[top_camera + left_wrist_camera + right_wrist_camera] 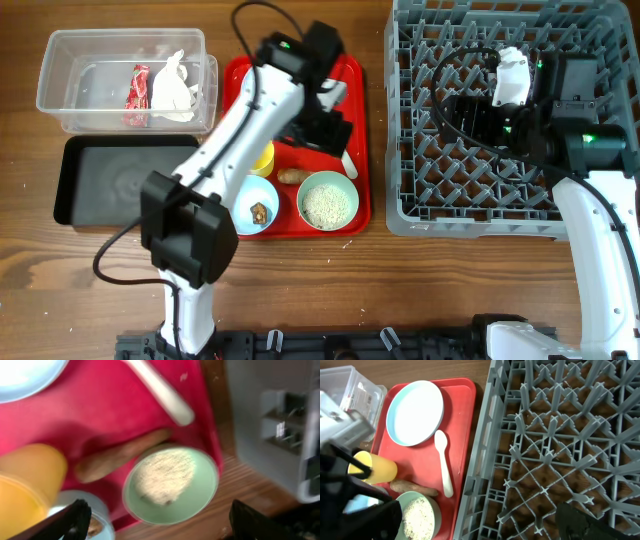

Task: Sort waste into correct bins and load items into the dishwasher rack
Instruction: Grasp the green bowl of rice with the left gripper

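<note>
overhead: large grey pegged plastic dishwasher rack (pixel 420 150) on the right, right gripper (pixel 480 527) over it, jaws spread, empty. red serving tray (pixel 362 150) just beside the rack. clear plastic rectangular tub (pixel 70 80) far left. left gripper (pixel 160 525) hangs over pale round bowl of white rice (pixel 170 485) on the tray, jaws wide, nothing held. red-and-white snack wrapper (pixel 137 95) and crumpled white tissue (pixel 175 85) lie in the tub.

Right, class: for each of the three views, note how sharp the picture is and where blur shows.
Overhead: sharp and evenly lit across the table, the moving left arm and gripper blurred. Left wrist: smeared throughout, the rice bowl and white spoon soft-edged. Right wrist: the rack is crisp, the near dark fingers blurred.
</note>
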`<state>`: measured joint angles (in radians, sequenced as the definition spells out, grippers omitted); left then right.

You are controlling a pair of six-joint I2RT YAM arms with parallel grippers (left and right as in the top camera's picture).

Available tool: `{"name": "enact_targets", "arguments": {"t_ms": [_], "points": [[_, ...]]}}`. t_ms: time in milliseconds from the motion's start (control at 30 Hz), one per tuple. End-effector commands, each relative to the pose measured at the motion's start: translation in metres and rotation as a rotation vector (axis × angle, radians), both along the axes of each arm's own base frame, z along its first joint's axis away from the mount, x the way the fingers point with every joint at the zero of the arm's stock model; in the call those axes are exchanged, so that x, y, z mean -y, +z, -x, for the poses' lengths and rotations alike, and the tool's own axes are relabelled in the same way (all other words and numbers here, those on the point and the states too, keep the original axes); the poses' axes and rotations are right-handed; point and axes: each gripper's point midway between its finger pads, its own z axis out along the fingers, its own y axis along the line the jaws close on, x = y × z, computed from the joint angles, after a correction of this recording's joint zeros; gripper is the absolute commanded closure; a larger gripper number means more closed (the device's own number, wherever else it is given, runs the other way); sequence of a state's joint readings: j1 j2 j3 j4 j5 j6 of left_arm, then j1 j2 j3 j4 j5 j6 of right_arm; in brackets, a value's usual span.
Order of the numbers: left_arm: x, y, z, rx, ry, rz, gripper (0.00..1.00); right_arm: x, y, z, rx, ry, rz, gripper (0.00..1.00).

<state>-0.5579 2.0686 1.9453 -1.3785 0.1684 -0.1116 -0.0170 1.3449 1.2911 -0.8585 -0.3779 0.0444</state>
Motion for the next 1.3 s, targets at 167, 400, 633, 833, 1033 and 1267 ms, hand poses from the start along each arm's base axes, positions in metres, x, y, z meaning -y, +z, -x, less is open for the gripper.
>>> {"name": "enact_targets", "arguments": {"t_ms": [167,400,633,833,1033,1267], "points": [[0.041,-0.055,0.049,-0.042,0.085,-0.091,0.14,0.055,0.004,-0.021,0.022,-0.332,0.123,0.00],[0.044,-0.091,0.055,-0.038,0.100,-0.083,0.50,0.070,0.005,-0.023,0.036,-0.381,0.172,0.00],[0.052,-0.104,0.047,-0.007,0.099,-0.051,0.72,0.069,0.003,-0.021,0.024,-0.379,0.173,0.00],[0.054,-0.121,0.052,-0.032,0.088,-0.078,0.80,0.070,0.003,-0.020,0.023,-0.379,0.173,0.01],[0.053,-0.120,0.053,-0.033,0.088,-0.080,0.96,0.070,0.003,-0.020,0.023,-0.380,0.173,0.00],[0.046,-0.090,0.060,-0.064,0.083,-0.112,0.96,0.069,0.003,-0.020,0.023,-0.379,0.173,0.00]]}}
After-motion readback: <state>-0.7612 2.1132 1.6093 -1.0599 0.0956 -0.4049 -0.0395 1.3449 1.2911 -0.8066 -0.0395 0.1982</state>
